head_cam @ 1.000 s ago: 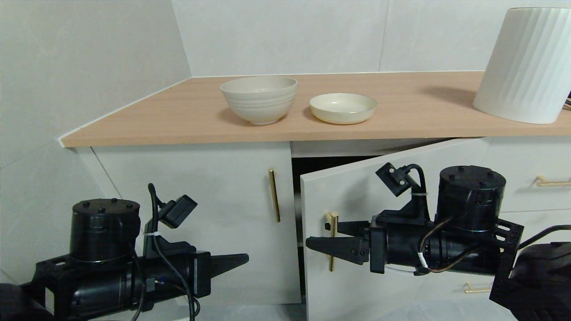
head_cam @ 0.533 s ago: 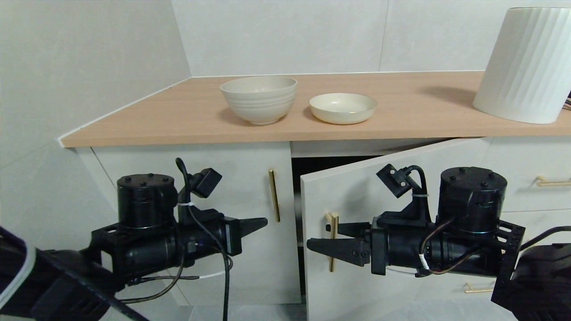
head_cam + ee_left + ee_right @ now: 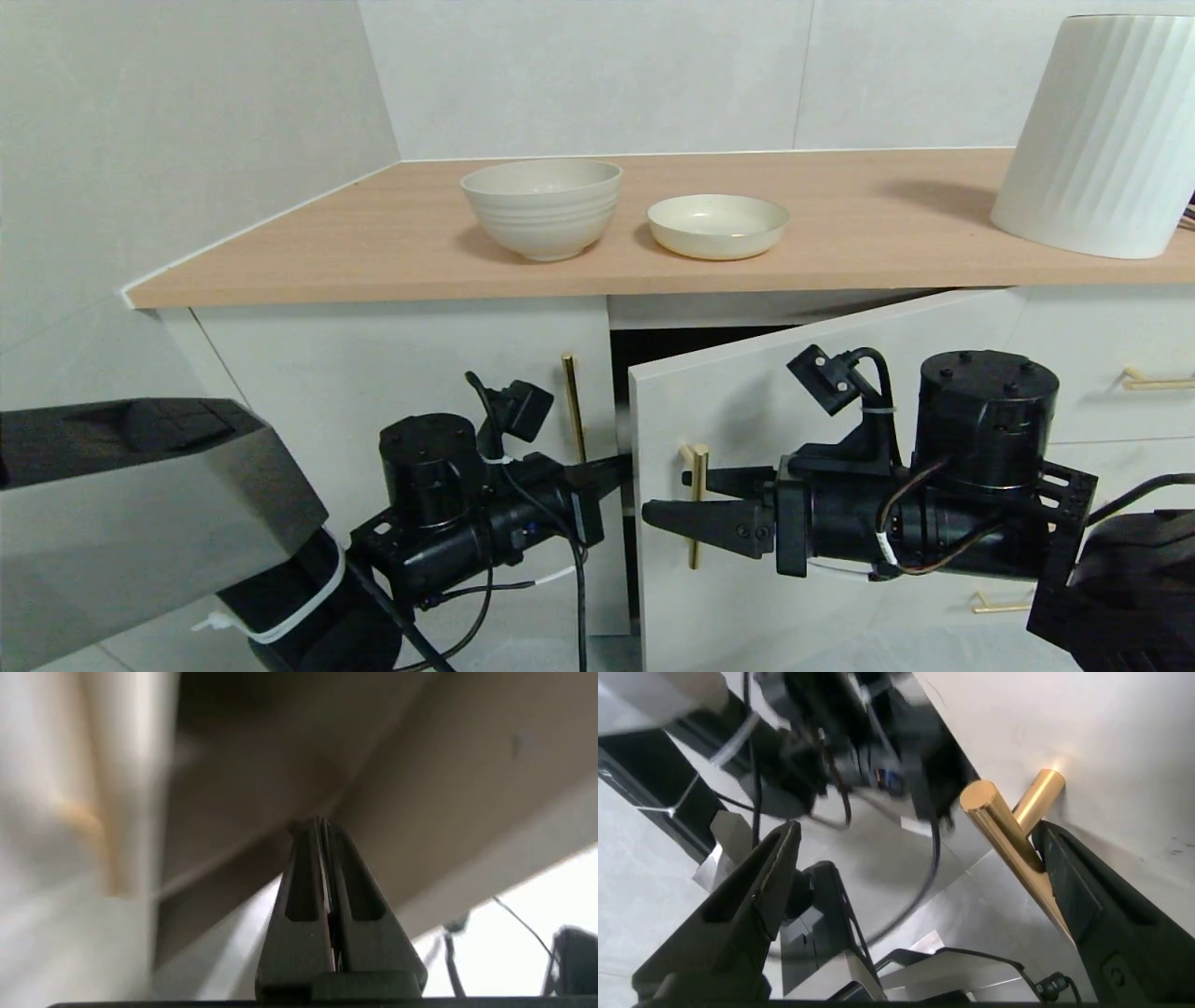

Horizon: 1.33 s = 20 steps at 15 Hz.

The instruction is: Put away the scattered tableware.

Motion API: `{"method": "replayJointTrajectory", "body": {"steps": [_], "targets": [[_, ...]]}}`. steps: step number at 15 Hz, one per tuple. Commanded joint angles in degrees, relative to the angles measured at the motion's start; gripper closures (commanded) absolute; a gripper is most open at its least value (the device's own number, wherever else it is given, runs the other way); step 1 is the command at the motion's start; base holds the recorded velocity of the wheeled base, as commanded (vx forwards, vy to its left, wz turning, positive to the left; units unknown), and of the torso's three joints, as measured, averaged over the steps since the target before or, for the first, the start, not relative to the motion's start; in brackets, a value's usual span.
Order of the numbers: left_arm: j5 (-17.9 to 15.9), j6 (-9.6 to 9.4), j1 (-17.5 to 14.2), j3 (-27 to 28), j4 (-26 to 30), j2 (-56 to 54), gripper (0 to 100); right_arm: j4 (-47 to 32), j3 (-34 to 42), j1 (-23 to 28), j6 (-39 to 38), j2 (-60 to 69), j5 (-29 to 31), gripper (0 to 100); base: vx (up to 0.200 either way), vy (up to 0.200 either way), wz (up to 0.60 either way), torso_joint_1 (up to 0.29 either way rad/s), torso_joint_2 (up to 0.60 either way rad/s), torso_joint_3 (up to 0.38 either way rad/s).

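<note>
Bowl (image 3: 541, 207) and shallow dish (image 3: 718, 225) both sit on the countertop (image 3: 373, 252); nothing stowed yet. Cabinet door (image 3: 747, 401) below is partly open. My right gripper (image 3: 667, 495) has fingers apart, straddling the door handle (image 3: 693, 551). My left gripper (image 3: 611, 467), fingers pressed together, sits at the door's free edge.

The left claw (image 3: 609, 469) has moved to the right, and its closed tip now reaches the edge of the cabinet door (image 3: 747, 411) standing ajar.
</note>
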<state>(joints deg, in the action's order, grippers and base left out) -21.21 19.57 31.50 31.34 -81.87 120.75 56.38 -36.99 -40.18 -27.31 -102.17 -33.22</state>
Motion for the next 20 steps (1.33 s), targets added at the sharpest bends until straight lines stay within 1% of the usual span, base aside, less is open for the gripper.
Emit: {"method": "replayJointTrajectory", "body": {"steps": [1, 3, 8, 9, 11, 12, 14, 16, 18, 19, 20], "targets": [[0.1, 0.03, 1.8, -0.6, -2.5, 1.7, 100, 0.0, 0.2, 0.1, 0.1, 0.0, 0.0, 0, 0.0, 0.0, 0.0, 0.0, 0.0, 0.0], [0.0, 0.03, 2.8, -1.1, -4.0, 1.2, 100, 0.0, 0.9, 0.4, 0.1, 0.3, -0.2, 0, 0.0, 0.0, 0.0, 0.0, 0.0, 0.0], [0.0, -0.05, 3.0, -1.4, -4.0, 1.1, 100, 0.0, 3.1, 2.2, 1.0, 1.6, -0.1, 0, 0.0, 0.0, 0.0, 0.0, 0.0, 0.0], [0.0, -0.05, 3.1, -1.6, -4.0, 1.2, 100, 0.0, 4.2, 2.5, 3.0, 1.8, -0.1, 0, 0.0, 0.0, 0.0, 0.0, 0.0, 0.0], [0.0, -0.14, 3.4, -1.7, -4.0, 1.0, 100, -0.1, 8.0, 2.5, 9.8, 3.2, 0.0, 0, 0.0, 0.0, 0.0, 0.0, 0.0, 0.0], [0.0, -0.23, 3.4, -1.6, -4.0, 0.7, 100, -0.7, 10.3, 2.3, 11.6, 5.0, 0.0, 0, 0.0, 0.0, 0.0, 0.0, 0.0, 0.0], [0.0, -0.32, 3.4, -1.0, -3.9, 0.1, 100, -3.1, 13.6, 2.3, 11.6, 9.8, 1.0, 0, 0.0, 0.0, 0.0, 0.0, 0.0, 0.0], [-0.1, -1.02, 3.4, -0.3, -3.3, -0.7, 100, -6.3, 16.3, 2.2, 11.8, 14.3, 4.1, 0, 0.0, 0.0, 0.0, 0.0, 0.0, 0.0], [-0.1, -2.43, 3.5, 2.2, 0.3, -0.8, 100, -14.2, 17.7, 1.2, 11.9, 20.6, 8.4, 0, 0.0, 0.0, 0.0, 0.0, 0.0, 0.0], [-0.1, -2.6, 3.5, 2.8, 0.7, -0.7, 100, -15.6, 17.7, 1.0, 11.9, 21.2, 10.0, 0, 0.0, 0.0, 0.0, 0.0, 0.0, 0.0], [-0.1, -2.6, 3.5, 3.8, 1.5, -0.7, 100, -17.4, 17.7, 0.6, 11.9, 22.0, 13.4, 0, 0.0, 0.0, 0.0, 0.0, 0.0, 0.0]]}}
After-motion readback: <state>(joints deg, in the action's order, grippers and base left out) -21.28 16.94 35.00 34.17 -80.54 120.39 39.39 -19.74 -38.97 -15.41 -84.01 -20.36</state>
